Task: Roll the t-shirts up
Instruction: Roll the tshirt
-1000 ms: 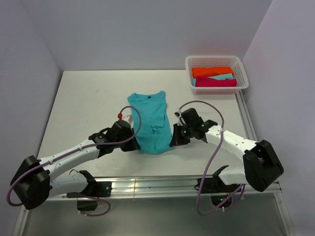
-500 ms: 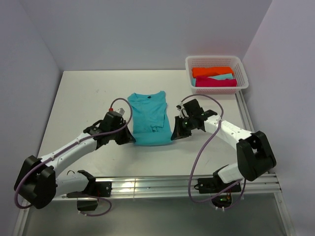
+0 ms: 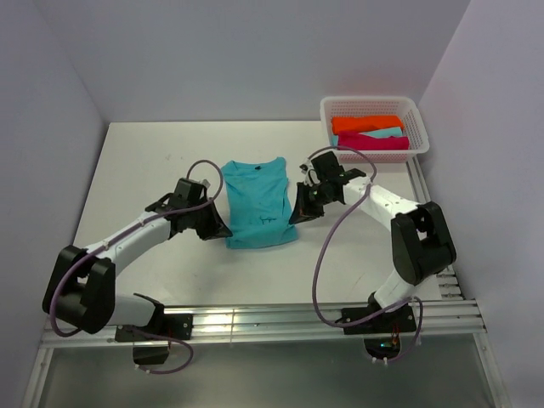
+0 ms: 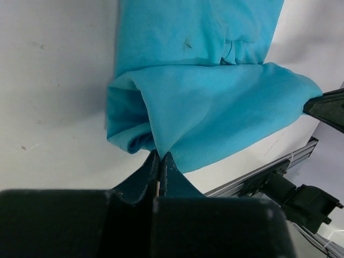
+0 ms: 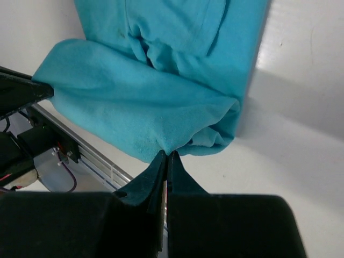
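While our left pincer (image 4: 159, 161) and right pincer (image 5: 165, 158) each pinch the turned-over hem of the turquoise t-shirt (image 3: 259, 200) lying on the bench (image 3: 144, 170), we judge the roll barely begun: one fold made, the upper part flat. Whether the t-shirts (image 3: 367, 124) in the basket (image 3: 371, 103) are rolled, we cannot tell.

Turquoise t-shirt (image 4: 215, 102): soft matt knit cloth, fine fuzzy nap up close, no sheen. 3 folded ones in the basket (image 3: 378, 155) are the same matt cloth: orange tee (image 3: 367, 123), pale turquoise tee (image 3: 387, 133), magenta tee (image 3: 374, 143). Basket is white plastic lattice, slight gloss. Table (image 3: 144, 170) white, smooth, matt, a few specks. Left gripper (image 4: 160, 160) and right gripper (image 5: 166, 160): black matt plastic. Left arm (image 3: 127, 242) and right arm (image 3: 382, 204) shells: white smooth plastic, black joints. Rail (image 3: 272, 321): bare shiny metal.
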You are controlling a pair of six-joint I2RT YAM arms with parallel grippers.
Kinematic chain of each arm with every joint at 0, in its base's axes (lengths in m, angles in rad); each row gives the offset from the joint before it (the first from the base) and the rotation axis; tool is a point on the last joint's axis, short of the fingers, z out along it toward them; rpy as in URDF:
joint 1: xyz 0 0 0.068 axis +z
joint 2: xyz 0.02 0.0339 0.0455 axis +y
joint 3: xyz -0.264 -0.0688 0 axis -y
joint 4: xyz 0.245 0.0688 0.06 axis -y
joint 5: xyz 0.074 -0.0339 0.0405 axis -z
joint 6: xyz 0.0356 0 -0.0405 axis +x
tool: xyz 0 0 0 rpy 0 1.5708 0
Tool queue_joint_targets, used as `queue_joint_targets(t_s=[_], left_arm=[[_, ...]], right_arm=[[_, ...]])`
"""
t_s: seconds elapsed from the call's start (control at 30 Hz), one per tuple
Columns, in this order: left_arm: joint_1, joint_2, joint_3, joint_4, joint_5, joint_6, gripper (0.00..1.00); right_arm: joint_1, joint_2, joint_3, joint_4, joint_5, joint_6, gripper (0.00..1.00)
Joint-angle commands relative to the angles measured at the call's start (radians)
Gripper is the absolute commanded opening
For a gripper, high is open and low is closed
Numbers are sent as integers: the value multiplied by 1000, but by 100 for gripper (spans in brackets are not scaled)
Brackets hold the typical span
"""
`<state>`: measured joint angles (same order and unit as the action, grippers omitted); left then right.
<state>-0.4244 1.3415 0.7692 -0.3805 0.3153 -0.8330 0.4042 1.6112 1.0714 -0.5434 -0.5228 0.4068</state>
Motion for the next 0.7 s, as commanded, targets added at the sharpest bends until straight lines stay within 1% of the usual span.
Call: queue_joint_targets(t_s=[0.0,0.1,0.3,0.67], left_arm=[[30,25,47,38,70,2,0],[64,59,80,52,82,3,0],[95,159,165,40,113,23,0],[133,288,239,45,148,25,0]], right_arm=[[-25,35,65,-12,-26,-19,0],[-37,65,104,-13,-26,-25,0],[-57,122,150,-12,-40,-28,0],[-76,225,236,-13,-46,-28,0]])
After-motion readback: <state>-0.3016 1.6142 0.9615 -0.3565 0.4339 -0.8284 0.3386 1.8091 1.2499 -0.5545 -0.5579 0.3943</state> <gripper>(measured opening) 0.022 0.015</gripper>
